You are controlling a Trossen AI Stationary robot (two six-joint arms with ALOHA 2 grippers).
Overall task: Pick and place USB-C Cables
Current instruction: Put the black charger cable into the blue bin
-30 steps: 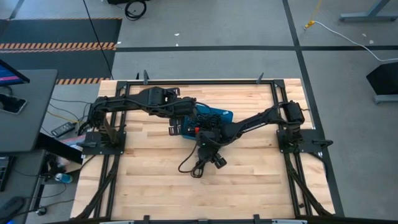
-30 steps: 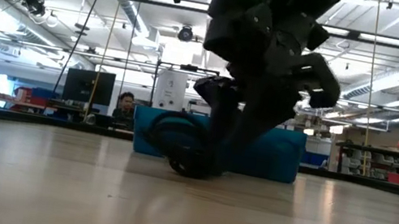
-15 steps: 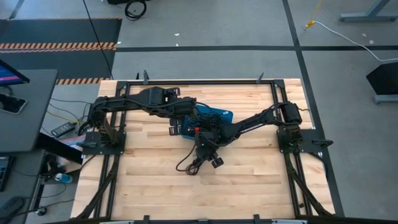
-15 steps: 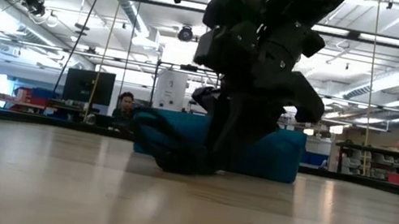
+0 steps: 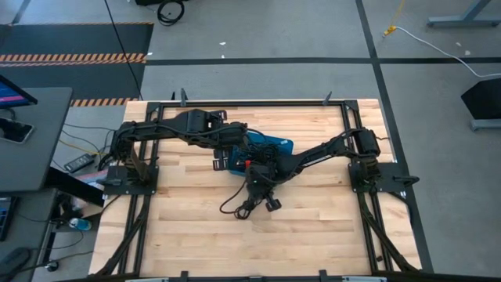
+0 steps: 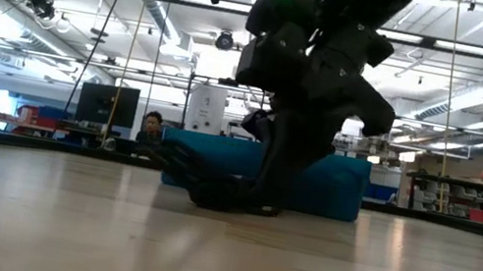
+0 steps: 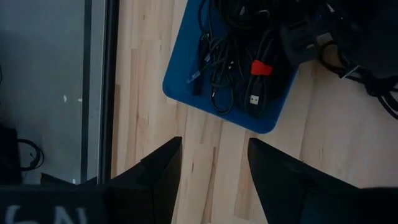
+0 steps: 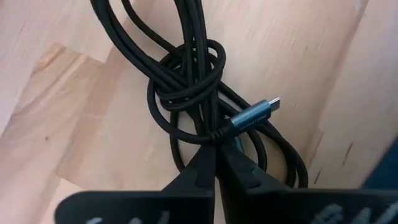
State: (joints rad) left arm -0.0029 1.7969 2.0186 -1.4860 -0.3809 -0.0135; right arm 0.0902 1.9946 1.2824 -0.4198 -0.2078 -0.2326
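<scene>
A black USB-C cable (image 8: 186, 81), knotted into a loose bundle with a grey plug (image 8: 254, 116), lies on the wooden table in front of the blue tray (image 5: 283, 144). My right gripper (image 8: 216, 167) stands over it, shut on its strands; in the high view it is at mid-table (image 5: 252, 200). More black cables (image 7: 231, 56), one with a red tie (image 7: 262, 67), lie heaped in the tray (image 7: 180, 87). My left gripper (image 7: 214, 168) hovers open beside the tray's left end (image 5: 221, 162), holding nothing. My right gripper pinches several strands of the cable (image 8: 208, 138) between its two fingers, just beside the grey plug and below the knot. The fingers come from above, pointing down. The bundle lies slack on the table (image 6: 198, 186), spread toward the table's left.
The blue tray stands at the table's far middle, just behind my right gripper and to the right of my left one. A black frame (image 5: 344, 110) runs around the tabletop. Bare wood stretches across the near half of the table (image 5: 258, 243). A person (image 6: 152, 126) sits in the room far behind.
My right gripper has shut on the cable at the table top and edged a little toward the table's left. The cable's coil, which stood up in a round loop, now lies lower and is spread out toward the left.
</scene>
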